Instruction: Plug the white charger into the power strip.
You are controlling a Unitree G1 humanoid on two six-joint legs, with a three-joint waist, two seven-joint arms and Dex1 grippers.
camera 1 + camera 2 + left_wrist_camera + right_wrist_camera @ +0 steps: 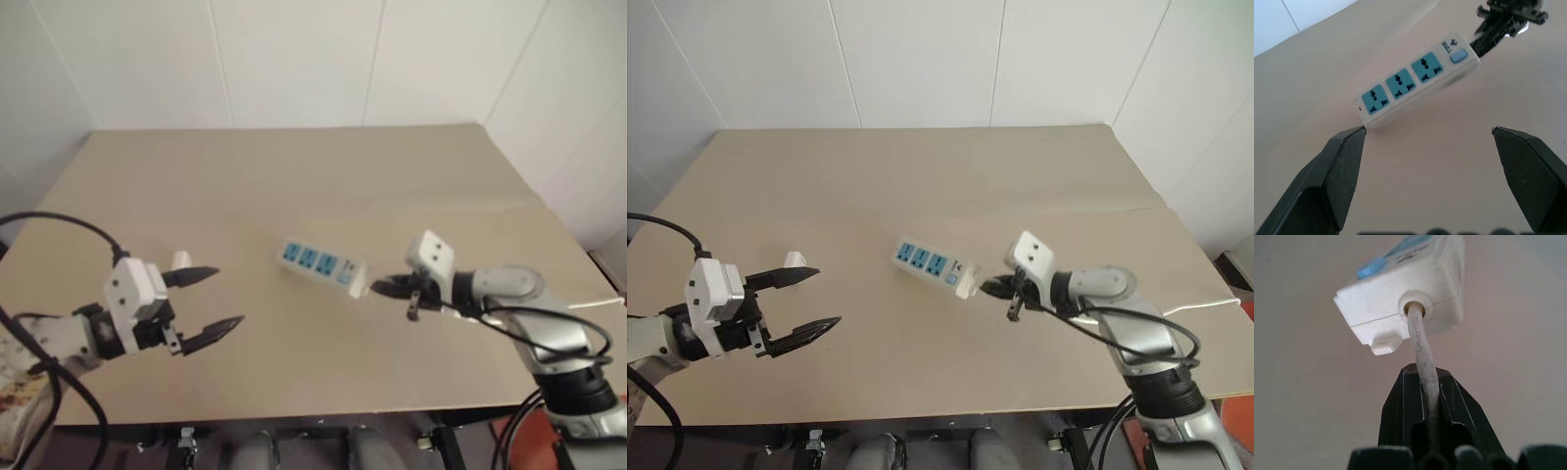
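The power strip (321,264), a white bar with three blue sockets and a switch, lies slanted at the table's middle. Its white cable (1422,352) leaves the switch end and runs straight between the black fingers of my right gripper (377,286), which is shut on it just behind the strip. The white charger (181,259) stands on the table at the left, just beyond the farther finger of my left gripper (227,297). That gripper is open with nothing between its fingers and points toward the strip (1418,81) from a short distance.
The tan table (294,176) meets a white wall at the back. More of the white cable (600,303) trails off the table's right edge. A patterned cloth (15,387) lies at the lower left, and black arm cables (59,223) loop there.
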